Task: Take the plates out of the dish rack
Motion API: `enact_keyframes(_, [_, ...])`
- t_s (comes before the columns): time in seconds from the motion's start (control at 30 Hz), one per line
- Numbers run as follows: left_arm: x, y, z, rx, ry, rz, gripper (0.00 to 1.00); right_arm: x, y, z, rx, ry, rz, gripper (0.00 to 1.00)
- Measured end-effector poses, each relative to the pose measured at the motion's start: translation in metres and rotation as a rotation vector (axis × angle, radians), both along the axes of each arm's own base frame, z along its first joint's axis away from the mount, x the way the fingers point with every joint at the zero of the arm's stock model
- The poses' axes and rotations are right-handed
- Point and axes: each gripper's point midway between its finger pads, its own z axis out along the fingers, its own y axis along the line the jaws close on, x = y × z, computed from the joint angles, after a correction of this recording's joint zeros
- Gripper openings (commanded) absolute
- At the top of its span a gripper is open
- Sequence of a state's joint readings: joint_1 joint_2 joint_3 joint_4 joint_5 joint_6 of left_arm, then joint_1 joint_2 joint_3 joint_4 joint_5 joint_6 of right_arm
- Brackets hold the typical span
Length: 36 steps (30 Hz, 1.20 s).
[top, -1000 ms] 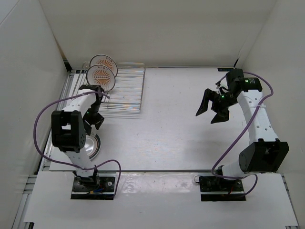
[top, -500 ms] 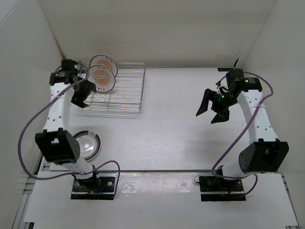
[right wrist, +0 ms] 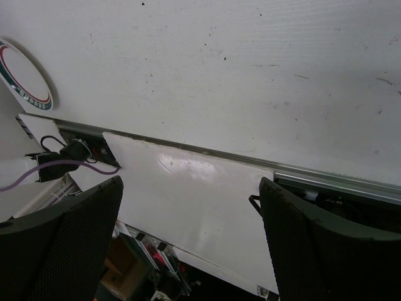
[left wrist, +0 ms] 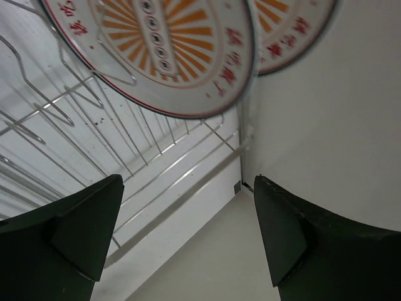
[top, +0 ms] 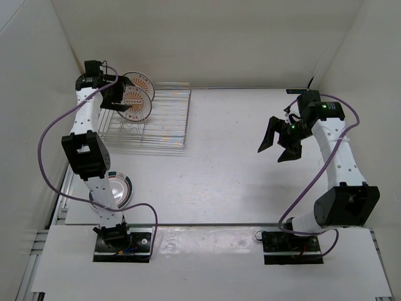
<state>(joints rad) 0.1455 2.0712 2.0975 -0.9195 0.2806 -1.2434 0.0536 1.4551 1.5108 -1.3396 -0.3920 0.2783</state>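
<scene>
Left gripper [top: 118,99], jaws spread, poised at the far-left end of the dish rack [top: 166,122], apparently to straddle the nearer upright sunburst plate [left wrist: 169,50]; right gripper [top: 279,143], also agape, idle well right of it.

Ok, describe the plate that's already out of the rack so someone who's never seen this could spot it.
From the wire dish rack at the table's far left, come toward the near edge. The plate lies flat on the table there, partly hidden by the left arm. Unlike the two orange sunburst plates standing in the rack, its rim is dark green.
</scene>
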Motion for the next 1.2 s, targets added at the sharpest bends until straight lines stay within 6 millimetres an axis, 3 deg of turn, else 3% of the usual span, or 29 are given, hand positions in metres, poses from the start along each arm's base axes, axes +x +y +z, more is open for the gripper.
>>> enact_keyframes(0.1, [0.007,0.001,-0.035,-0.024,0.070,0.021,0.98,0.000,-0.001,0.000,-0.004,0.000,-0.002,0.90])
enact_keyframes(0.17, [0.010,0.002,-0.046,-0.027,0.091,0.025,0.99,0.000,-0.001,-0.001,-0.007,0.000,-0.003,0.90])
enact_keyframes(0.57, [0.044,0.011,-0.038,-0.035,-0.019,0.068,0.99,0.004,-0.004,0.003,-0.022,-0.022,-0.007,0.90])
enact_keyframes(0.83, [0.067,0.020,-0.068,-0.049,-0.019,0.105,0.99,0.004,-0.004,0.003,-0.022,-0.023,-0.007,0.90])
enact_keyframes(0.93, [0.074,0.024,-0.081,-0.068,-0.012,0.128,0.94,0.004,-0.004,0.003,-0.024,-0.024,-0.007,0.90])
enact_keyframes(1.07, [0.078,0.030,-0.079,-0.073,-0.030,0.147,0.84,0.004,-0.004,0.003,-0.025,-0.023,-0.007,0.90])
enact_keyframes(1.2, [0.079,0.034,-0.076,-0.086,-0.065,0.147,0.66,0.004,-0.004,0.002,-0.025,-0.020,-0.007,0.90])
